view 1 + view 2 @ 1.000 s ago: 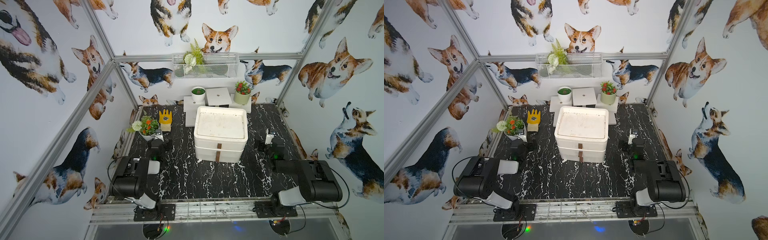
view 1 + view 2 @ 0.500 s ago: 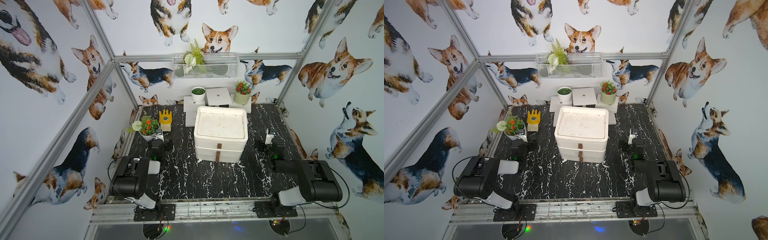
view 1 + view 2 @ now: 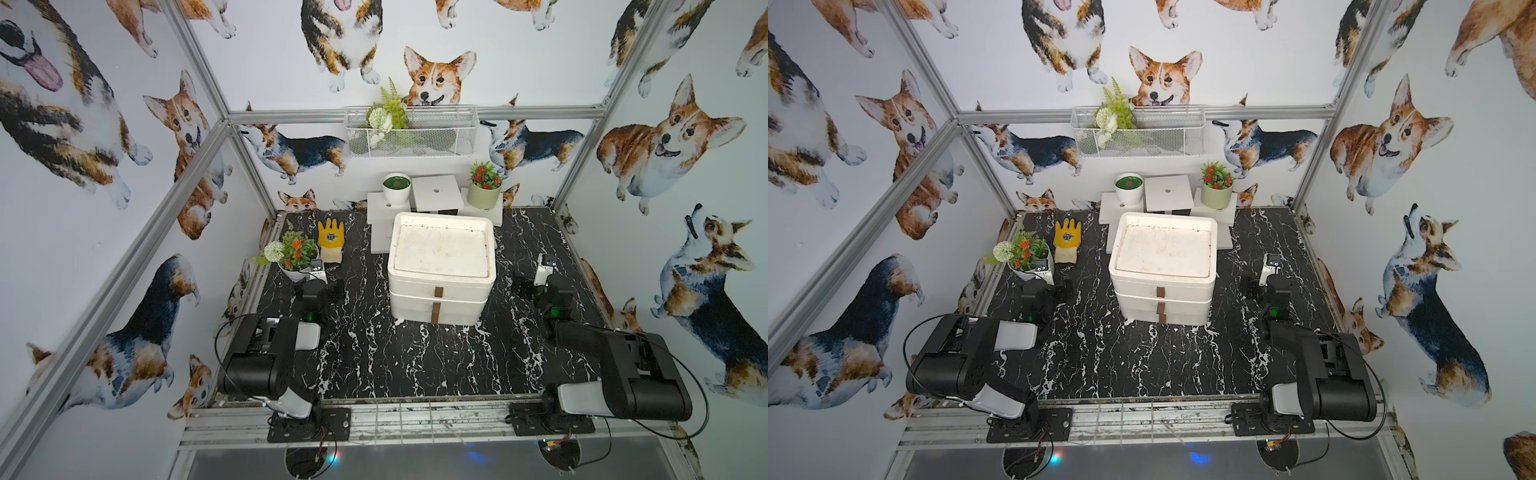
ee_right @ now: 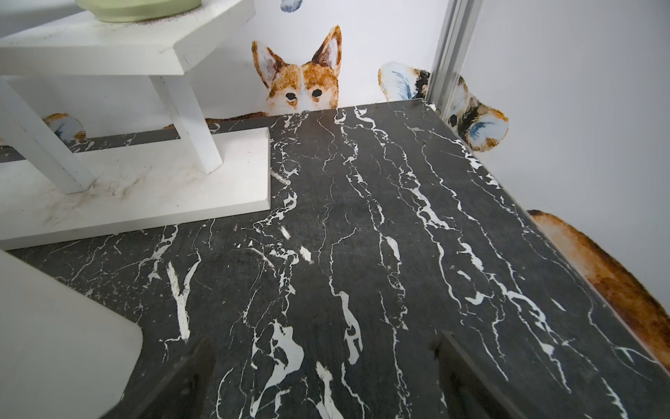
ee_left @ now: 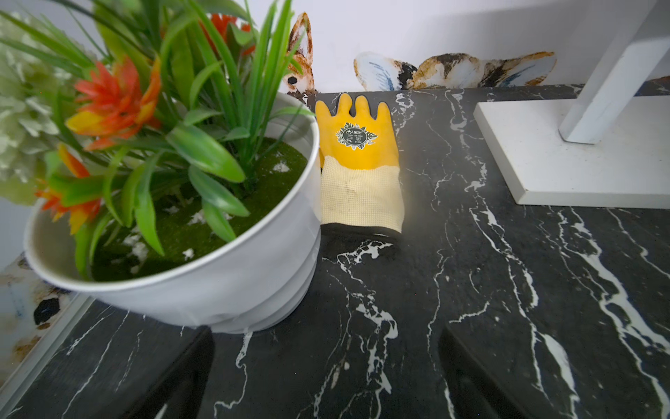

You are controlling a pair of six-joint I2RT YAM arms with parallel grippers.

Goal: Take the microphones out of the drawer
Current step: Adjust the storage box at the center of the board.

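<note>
You are at the start: the white two-drawer box (image 3: 440,249) on the black marble worktop (image 3: 415,365) is shut, the microphone unseen, presumably inside. Both pairs of jaws stand released, empty. Next, pull a brown drawer handle (image 3: 438,293).

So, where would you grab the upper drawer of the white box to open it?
By the small brown upright tab on its front face, coming from the robot's side and pinching across its narrow width; the white drawer front is otherwise smooth.
</note>
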